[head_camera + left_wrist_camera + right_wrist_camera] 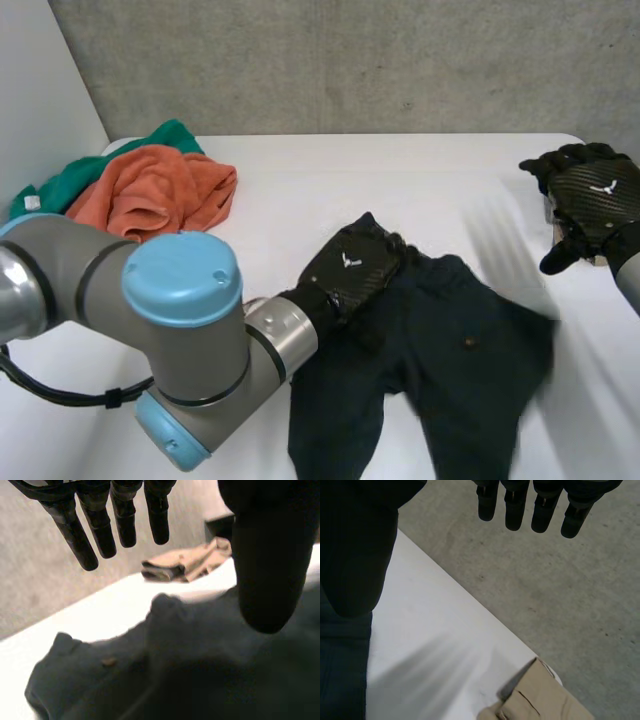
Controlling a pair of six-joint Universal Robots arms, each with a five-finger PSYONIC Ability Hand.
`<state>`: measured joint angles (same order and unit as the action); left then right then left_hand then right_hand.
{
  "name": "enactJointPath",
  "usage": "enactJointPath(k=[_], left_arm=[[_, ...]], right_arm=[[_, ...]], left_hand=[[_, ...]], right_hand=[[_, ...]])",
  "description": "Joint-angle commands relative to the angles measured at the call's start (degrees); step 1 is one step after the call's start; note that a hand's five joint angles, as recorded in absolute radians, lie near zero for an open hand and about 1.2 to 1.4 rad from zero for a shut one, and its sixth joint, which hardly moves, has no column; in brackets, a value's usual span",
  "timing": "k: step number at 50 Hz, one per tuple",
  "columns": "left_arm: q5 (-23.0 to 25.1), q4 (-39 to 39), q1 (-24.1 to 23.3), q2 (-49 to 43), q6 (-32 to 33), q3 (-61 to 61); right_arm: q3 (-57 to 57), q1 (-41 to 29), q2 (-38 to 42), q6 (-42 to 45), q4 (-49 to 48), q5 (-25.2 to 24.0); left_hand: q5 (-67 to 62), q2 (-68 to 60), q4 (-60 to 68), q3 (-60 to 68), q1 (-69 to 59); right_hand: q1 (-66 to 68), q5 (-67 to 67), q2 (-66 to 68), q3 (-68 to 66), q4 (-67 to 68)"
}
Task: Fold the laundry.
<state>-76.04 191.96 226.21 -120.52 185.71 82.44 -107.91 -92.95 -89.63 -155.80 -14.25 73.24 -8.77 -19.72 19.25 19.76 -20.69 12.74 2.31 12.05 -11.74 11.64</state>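
Observation:
A dark navy garment [440, 370] lies spread on the white table [300, 190], with a small brown spot near its middle. My left hand [350, 270] moves above the garment's far edge. In its wrist view the fingers [100, 530] are straight and spread apart from the thumb [270, 555], with nothing between them and the dark garment [175, 670] beneath. My right hand [592, 200] hovers at the table's right side, off the garment. Its fingers [512, 505] are straight and hold nothing; the dark garment [340, 675] shows below its thumb.
An orange towel [160, 195] lies crumpled at the back left on a green cloth [70, 180]. A folded beige garment [540, 700] sits near the table's right edge, below my right hand, and shows beyond my left hand as the beige garment [190, 562].

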Motion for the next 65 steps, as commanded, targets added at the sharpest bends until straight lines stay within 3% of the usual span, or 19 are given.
enactJointPath(k=[1,8,13,19,24,30,33,34,35,36,39,40,41,44,50,54,60,65], left_arm=[[-1.75,-8.70,3.62,5.37,1.41,-3.96],[-1.92,-9.94,6.18,13.54,0.80,2.89],[-1.83,-9.24,5.13,17.85,0.80,10.27],[-4.11,-6.17,4.60,15.94,0.80,16.16],[-5.97,-5.02,4.24,12.59,0.71,17.22],[-6.14,-4.93,4.51,7.85,0.71,16.17],[-6.23,-4.75,4.42,5.03,0.71,14.77],[-6.23,-4.58,4.42,3.98,0.80,13.81],[-6.23,-4.49,4.51,3.80,0.80,13.36],[-6.23,-3.97,4.68,3.45,0.88,12.31],[-7.02,-2.04,4.95,3.09,1.15,10.02],[-8.15,-0.38,5.03,3.18,1.58,8.28],[-8.95,0.60,5.03,3.27,1.76,7.21],[-11.40,4.63,5.47,3.62,1.85,1.96],[-11.41,6.24,8.98,2.75,5.27,-9.83],[-10.89,2.99,10.57,-0.86,10.63,-16.60],[-5.54,-4.75,9.52,-2.79,14.60,-18.02],[-2.36,-10.19,7.33,-2.80,14.51,-12.59]], right_arm=[[0.07,1.28,-2.21,0.14,0.97,-0.21],[2.35,1.19,-4.15,1.02,6.77,-2.58],[5.96,1.19,-2.75,2.51,14.85,-8.37],[10.08,0.14,7.42,10.66,19.86,-14.09],[13.86,-1.62,15.43,19.20,19.78,-13.22],[20.36,-6.27,25.36,22.38,19.61,-10.93],[27.20,-9.70,33.08,22.47,18.91,-8.04],[27.84,-9.88,33.72,22.47,18.82,-7.77],[28.98,-10.32,35.03,22.47,18.73,-7.16],[31.16,-10.67,37.31,22.55,18.55,-6.02],[34.95,-11.38,40.22,22.29,18.55,-4.43],[37.40,-12.34,41.54,22.20,18.47,-3.56],[38.47,-12.87,41.81,22.11,18.29,-3.11],[40.58,-14.27,41.55,21.15,16.46,-0.49],[39.89,-14.72,35.68,20.71,16.26,4.97],[36.64,-14.10,28.38,20.44,22.49,6.38],[27.44,-14.02,16.87,21.41,44.79,6.30],[17.68,-13.84,13.44,27.27,44.85,6.55]], left_hand=[[1.48,2.43,-1.96,-2.47,3.40],[1.83,2.78,-2.31,-2.82,3.74],[1.49,2.44,-1.97,-2.48,3.41],[1.66,2.61,-2.14,-2.65,3.57],[1.66,2.61,-2.14,-2.65,3.58],[-0.69,0.26,0.21,-0.30,1.23],[-14.93,-13.98,14.46,13.94,-13.02],[-34.14,-33.19,33.66,33.15,-32.23],[-42.50,-41.55,42.02,41.50,-40.58],[-57.07,-56.12,56.59,56.08,-55.15],[-61.23,-60.28,60.75,60.24,-59.31],[-61.23,-60.28,60.75,60.24,-59.31],[-61.23,-60.28,60.75,60.24,-59.31],[-61.23,-60.28,60.75,60.24,-59.31],[-61.23,-60.28,60.75,60.24,-59.31],[-61.23,-60.28,60.75,60.24,-59.31],[-61.23,-60.28,60.75,60.24,-59.31],[-61.23,-60.28,60.75,60.24,-59.31]], right_hand=[[-2.74,-2.31,-2.05,1.74,-1.64],[-2.74,-2.31,-2.05,1.74,-1.64],[-2.74,-2.31,-2.05,1.74,-1.64],[-2.74,-2.31,-2.05,1.74,-1.64],[-2.74,-2.31,-2.05,1.74,-1.64],[-2.74,-2.31,-2.05,1.74,-1.64],[-2.04,-1.61,-1.35,1.04,-0.94],[-0.15,0.28,0.53,-0.85,0.95],[4.20,4.63,4.88,-5.20,5.30],[18.40,18.83,19.08,-19.40,19.50],[58.25,58.68,58.94,-59.25,59.36],[67.17,67.60,67.86,-68.17,68.27],[67.26,67.69,67.95,-68.26,68.36],[67.26,67.69,67.95,-68.26,68.36],[67.26,67.69,67.95,-68.26,68.36],[67.26,67.69,67.95,-68.26,68.36],[67.26,67.69,67.95,-68.26,68.36],[67.26,67.69,67.95,-68.26,68.36]])
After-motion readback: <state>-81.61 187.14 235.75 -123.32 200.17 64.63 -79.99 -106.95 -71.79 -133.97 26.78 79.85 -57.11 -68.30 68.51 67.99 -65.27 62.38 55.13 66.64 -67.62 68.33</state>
